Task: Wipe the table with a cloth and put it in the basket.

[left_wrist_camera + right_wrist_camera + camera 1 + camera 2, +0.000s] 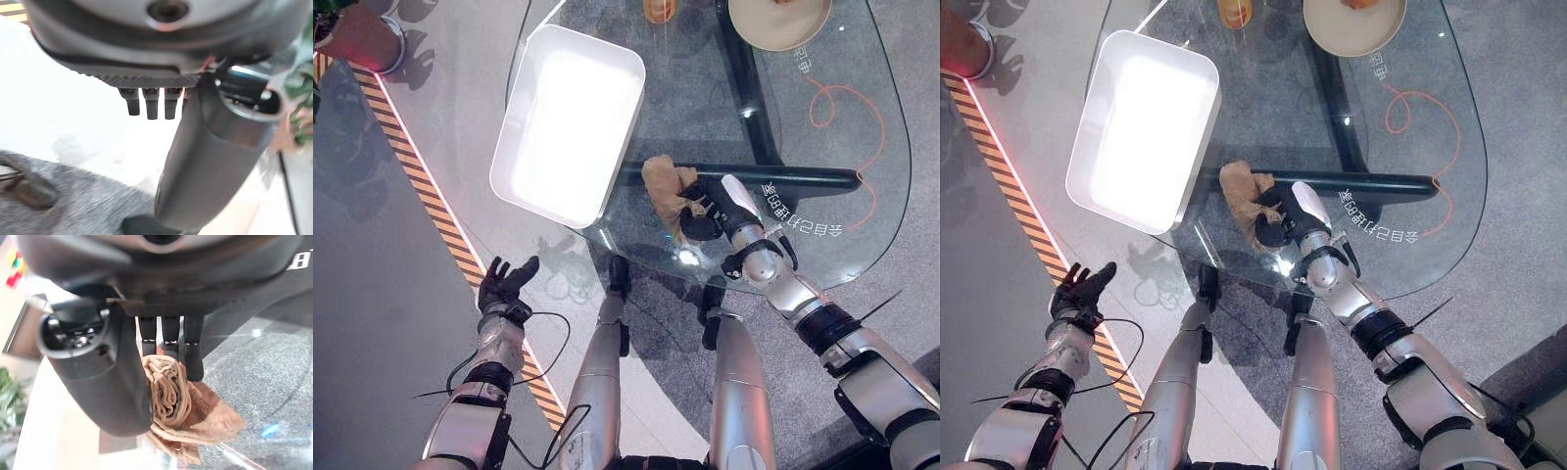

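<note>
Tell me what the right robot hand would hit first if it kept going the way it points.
Probably the white basket. The right robot hand, shut on the tan cloth, points across the glass table toward its near corner; height is unclear.

Robot reaching with its right arm while its left arm is hanging low.
The right hand (713,209) is curling its fingers (168,335) and thumb around a bunched tan cloth (668,189). The left hand (504,282) is hovering well away from the cloth, palm facing inward and down, fingers spreading loosely and holding nothing.
</note>
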